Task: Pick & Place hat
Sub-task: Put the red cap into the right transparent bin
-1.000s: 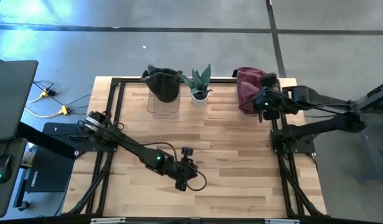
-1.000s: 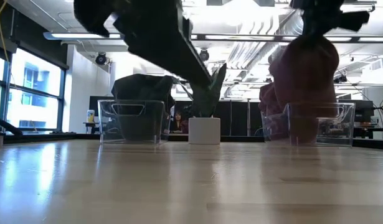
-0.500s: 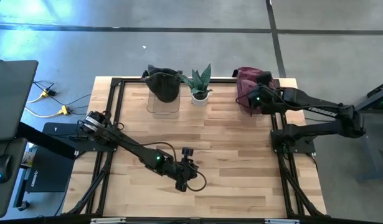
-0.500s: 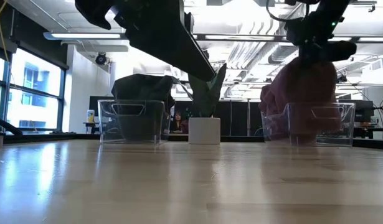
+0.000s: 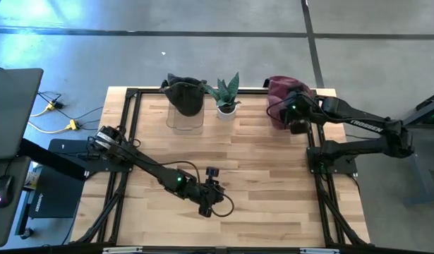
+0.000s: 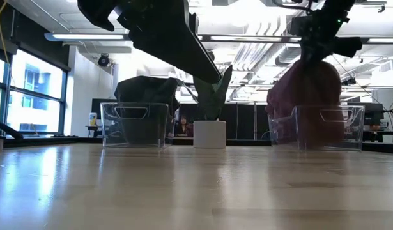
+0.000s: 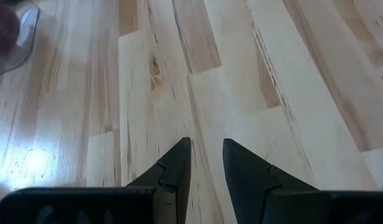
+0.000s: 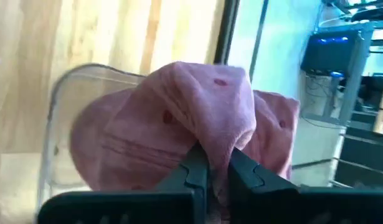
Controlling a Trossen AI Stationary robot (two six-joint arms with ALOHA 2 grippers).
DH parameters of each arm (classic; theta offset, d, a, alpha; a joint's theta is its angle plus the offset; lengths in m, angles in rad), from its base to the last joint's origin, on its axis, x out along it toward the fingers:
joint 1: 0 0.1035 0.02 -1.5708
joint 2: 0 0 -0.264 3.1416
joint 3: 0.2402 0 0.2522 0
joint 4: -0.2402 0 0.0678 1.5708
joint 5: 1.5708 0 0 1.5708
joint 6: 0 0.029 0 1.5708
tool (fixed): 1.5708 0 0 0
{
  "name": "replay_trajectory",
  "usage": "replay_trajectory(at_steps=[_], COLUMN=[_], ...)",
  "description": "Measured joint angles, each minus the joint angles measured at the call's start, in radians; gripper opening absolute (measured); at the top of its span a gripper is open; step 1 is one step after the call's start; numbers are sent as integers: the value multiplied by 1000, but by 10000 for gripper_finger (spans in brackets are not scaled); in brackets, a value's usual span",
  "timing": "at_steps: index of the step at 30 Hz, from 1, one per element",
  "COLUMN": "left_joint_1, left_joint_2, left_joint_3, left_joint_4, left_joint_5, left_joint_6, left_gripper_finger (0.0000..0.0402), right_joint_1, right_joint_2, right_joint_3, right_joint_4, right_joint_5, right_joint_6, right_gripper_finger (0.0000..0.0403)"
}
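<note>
Right gripper (image 8: 213, 168): jaws clamped on a fold of the pink hat (image 8: 185, 118), which sits in the clear bin (image 5: 281, 120) at the table's (image 5: 259, 169) 1 o'clock corner. Left gripper (image 7: 207, 163): jaws slightly apart, empty, at 6 o'clock.

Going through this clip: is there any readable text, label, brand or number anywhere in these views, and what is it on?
Nothing can be read with certainty.
White lettering on the dark right arm's forearm link: too small to read.
Pale marking on the black box beside the table: too small to read.
Pink fabric hat pinched in the right tool: no lettering visible.
</note>
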Motion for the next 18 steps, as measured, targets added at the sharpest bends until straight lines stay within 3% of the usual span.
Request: replay_trajectory(at_steps=[6,18], left_joint_1=[0,0], left_joint_2=[0,0], left_joint_3=[0,0], left_joint_4=[0,0], left_joint_5=[7,8], left_joint_6=[0,0], left_gripper_finger=[87,87], right_joint_1=[-33,-241], right_joint_2=[0,0], right_joint_3=[0,0], right_joint_4=[2,122], right_joint_5=[-11,-106], right_joint_6=[-12,-9], right_gripper_finger=[38,100])
